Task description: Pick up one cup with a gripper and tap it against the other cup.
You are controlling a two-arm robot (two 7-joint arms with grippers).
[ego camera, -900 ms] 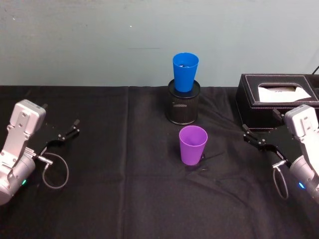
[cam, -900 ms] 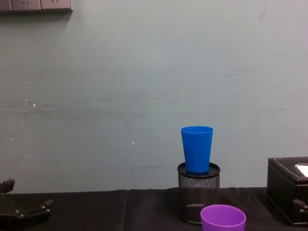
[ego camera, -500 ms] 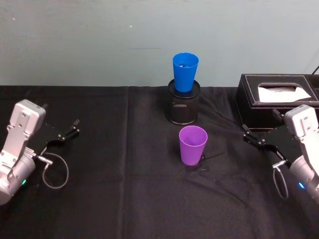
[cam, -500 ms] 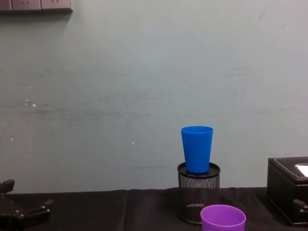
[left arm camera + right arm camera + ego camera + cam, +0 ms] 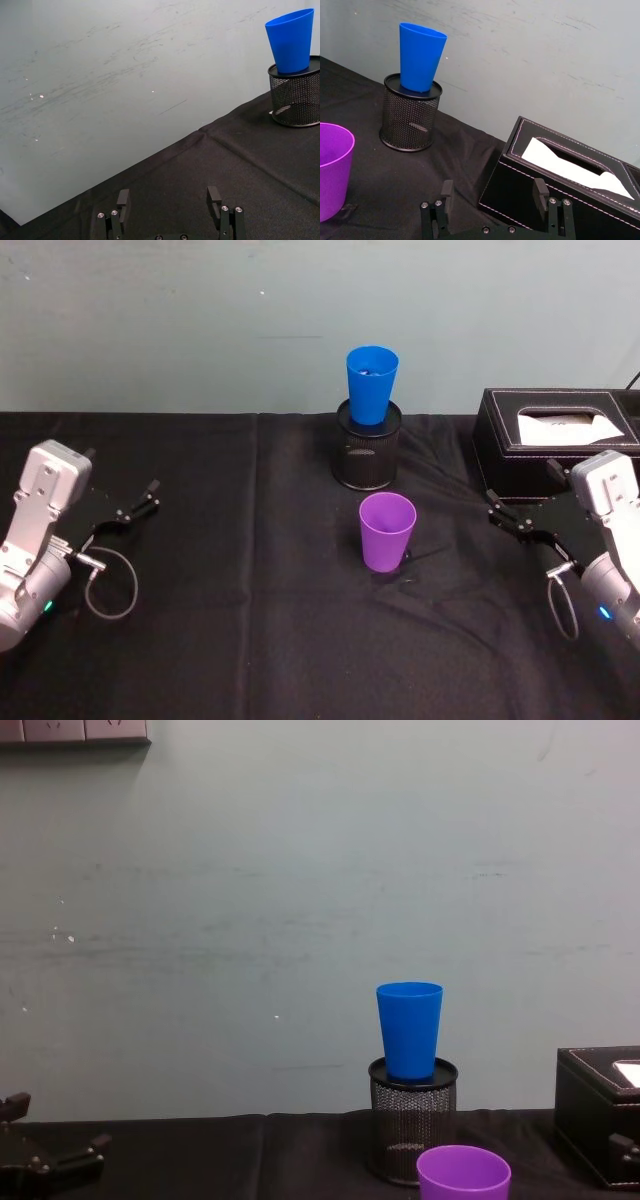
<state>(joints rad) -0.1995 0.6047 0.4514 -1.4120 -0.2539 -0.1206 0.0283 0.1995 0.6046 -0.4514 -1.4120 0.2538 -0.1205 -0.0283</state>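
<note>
The purple cup (image 5: 387,530) stands upright on the black cloth at the table's middle, also in the right wrist view (image 5: 332,170) and the chest view (image 5: 463,1175). Behind it the blue cup (image 5: 371,383) sits upright on top of an upturned black mesh pen holder (image 5: 367,448). My left gripper (image 5: 142,500) rests open at the far left, well away from both cups, with nothing between its fingers (image 5: 123,196). My right gripper (image 5: 497,510) is open at the right, a hand's width from the purple cup, fingers (image 5: 541,189) empty.
A black leather tissue box (image 5: 555,435) stands at the back right, close behind my right gripper. The wall rises just beyond the pen holder. Bare black cloth lies left of and in front of the purple cup.
</note>
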